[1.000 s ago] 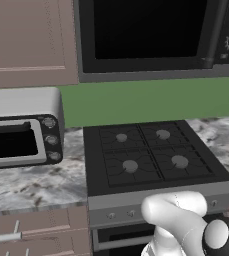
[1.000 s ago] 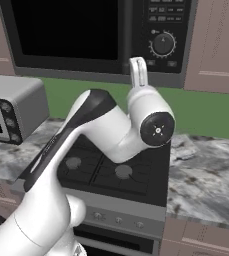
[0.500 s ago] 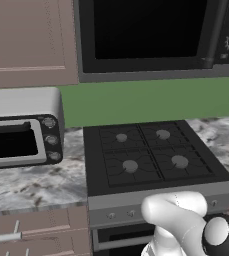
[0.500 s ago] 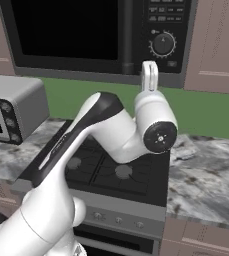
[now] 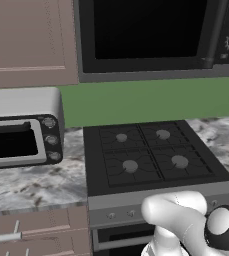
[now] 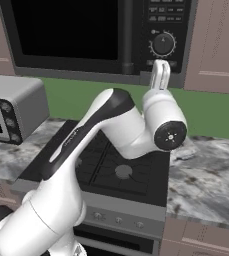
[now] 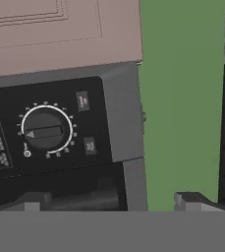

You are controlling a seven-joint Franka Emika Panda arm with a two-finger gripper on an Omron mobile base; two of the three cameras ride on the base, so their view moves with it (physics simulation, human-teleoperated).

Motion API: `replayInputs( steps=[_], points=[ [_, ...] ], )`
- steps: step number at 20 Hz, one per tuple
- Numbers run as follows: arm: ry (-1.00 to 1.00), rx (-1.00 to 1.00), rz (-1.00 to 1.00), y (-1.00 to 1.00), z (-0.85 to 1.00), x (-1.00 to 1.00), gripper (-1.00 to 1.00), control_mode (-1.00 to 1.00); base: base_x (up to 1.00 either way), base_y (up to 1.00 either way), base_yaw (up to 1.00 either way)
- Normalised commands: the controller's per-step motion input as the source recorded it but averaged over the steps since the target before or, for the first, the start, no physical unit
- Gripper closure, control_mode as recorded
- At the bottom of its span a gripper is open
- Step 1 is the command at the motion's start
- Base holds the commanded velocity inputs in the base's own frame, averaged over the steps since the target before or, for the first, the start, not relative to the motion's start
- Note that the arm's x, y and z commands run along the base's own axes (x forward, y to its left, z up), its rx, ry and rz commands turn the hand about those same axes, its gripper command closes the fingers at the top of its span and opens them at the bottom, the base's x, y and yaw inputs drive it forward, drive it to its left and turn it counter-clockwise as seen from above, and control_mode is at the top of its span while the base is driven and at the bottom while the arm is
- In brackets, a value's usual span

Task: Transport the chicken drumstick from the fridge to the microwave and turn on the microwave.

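The white arm rises from the near base, bends at a dark elbow and lifts its wrist upward on the far right. The pincer (image 6: 160,75) points up, fingers wide apart, with nothing visible between them.

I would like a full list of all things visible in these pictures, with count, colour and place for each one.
microwave: one, dark grey with black glass door, mounted above the stove.
dial: one, black, on the microwave's control strip.
stove: one, black top with four burners, set in the counter below the microwave.
toaster oven: one, silver with three knobs, on the counter left of the stove.
counter: one, grey marbled, on both sides of the stove.
cabinets: brown wood, beside the microwave and under the counter.
wall: green, behind the stove.
gripper: one, white, raised just below the dial; the jaws are open.
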Motion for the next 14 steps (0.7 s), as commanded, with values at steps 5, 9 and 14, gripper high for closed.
replayInputs(
  steps=[5, 9, 14],
  points=[
    [0.0, 0.0, 0.0, 0.03, 0.0, 0.28, -1.0, -1.0, 0.0, 0.0, 0.0],
    [0.0, 0.0, 0.0, 0.14, -0.01, 0.28, -1.0, -1.0, 0.0, 0.0, 0.0],
    [0.0, 0.0, 0.0, 0.18, 0.0, 0.22, -1.0, -1.0, 0.0, 0.0, 0.0]
  ],
)
